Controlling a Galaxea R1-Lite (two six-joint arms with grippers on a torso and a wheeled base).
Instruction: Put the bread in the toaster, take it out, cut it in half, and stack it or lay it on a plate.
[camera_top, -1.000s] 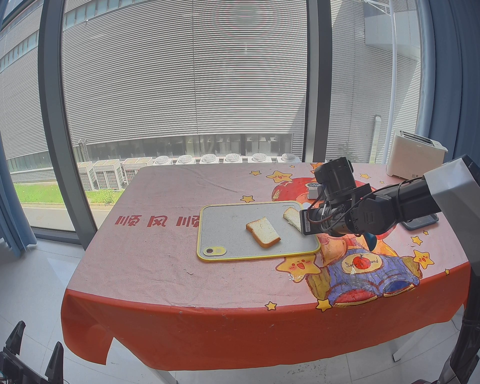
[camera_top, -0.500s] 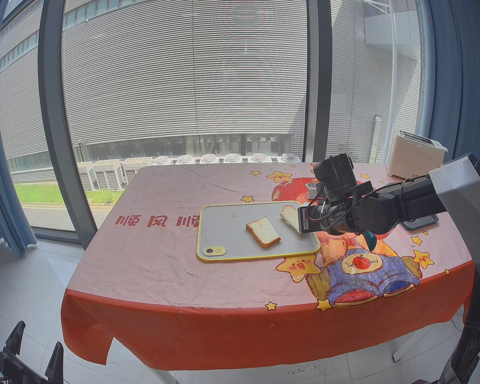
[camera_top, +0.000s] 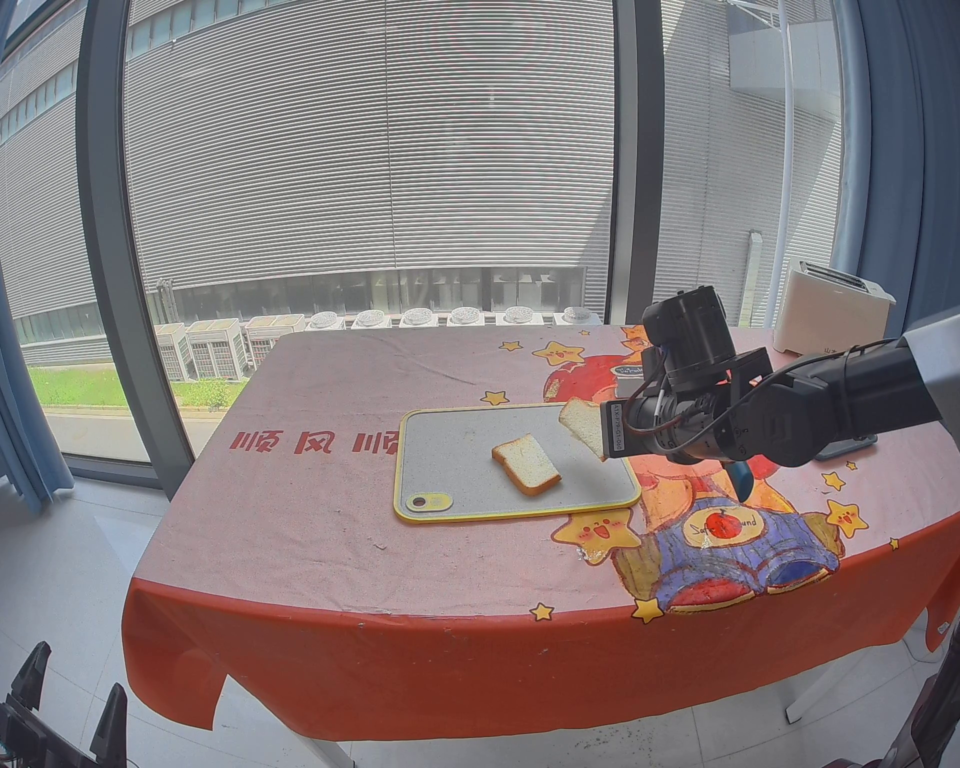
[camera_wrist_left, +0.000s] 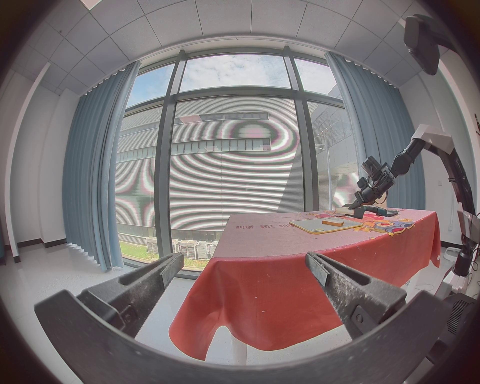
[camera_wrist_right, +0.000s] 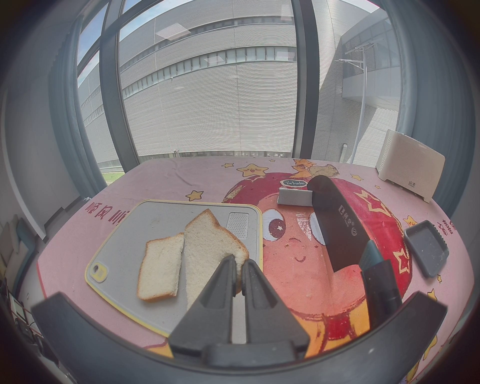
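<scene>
A tall window (camera_top: 370, 150) looking onto a grey slatted building stands behind the desk (camera_top: 300, 520), which wears an orange-red cartoon cloth. A grey cutting board (camera_top: 450, 470) with a yellow rim lies at the middle of the head view. My right hand (camera_top: 604, 432) is at the board's right end, its fingers pinched narrow on one half slice of bread (camera_top: 583, 424), which I hold tilted just above the board. The other half (camera_top: 526, 464) lies flat on the board, slightly left of the held one and apart from it. The white toaster (camera_top: 830, 308) stands at the far right of the desk, well apart from the board. A dark-bladed knife (camera_wrist_right: 340, 230) with a blue handle lies on the cloth right of the board, a small dark tray (camera_wrist_right: 426, 248) beyond it. My left hand (camera_wrist_left: 243, 260) hangs low beside the desk, in the lower left corner of the head view, its fingers spread wide and holding nothing.
</scene>
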